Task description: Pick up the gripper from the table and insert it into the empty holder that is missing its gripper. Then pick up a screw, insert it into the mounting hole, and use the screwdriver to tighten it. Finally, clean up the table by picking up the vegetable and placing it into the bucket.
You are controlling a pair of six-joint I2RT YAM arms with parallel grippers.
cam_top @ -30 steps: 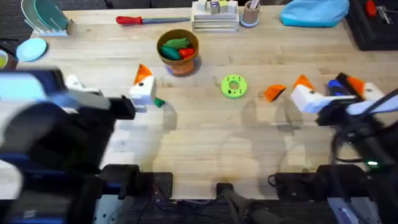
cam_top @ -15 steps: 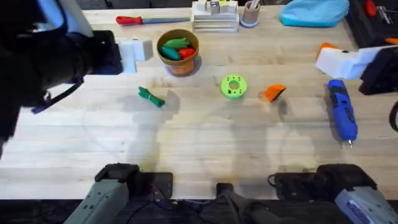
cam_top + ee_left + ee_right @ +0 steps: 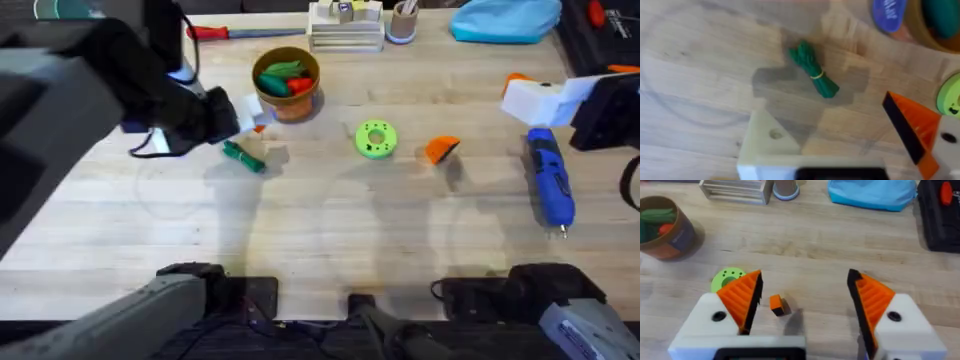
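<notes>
Orange finger: lies loose on the table, ahead of the right gripper and between the lines of its two fingers, nearer the one on the disc's side.
Right jaws: spread wide, both orange ribbed fingers fitted, nothing held.
Step in hand: by my judgement, picking up the orange finger with the right gripper; nothing is grasped yet.
Doing it well: centre the piece between the jaws before lowering, since it sits off to one side. Close across its flat ribbed faces, not its taper, so it does not squirt out. Grip near the tip end and leave the base free for insertion.
Green disc: just outside the right jaws, close to the piece; keep the descent clear of it.
Screwdriver: on the table beneath the right arm, apart from the jaws.
Left gripper: jaws apart, with one orange finger and one bare white holder, its mounting hole showing.
Vegetable: on the table just beyond the left jaws, untouched.
Bucket: near the left jaws, already holding toy vegetables.
</notes>
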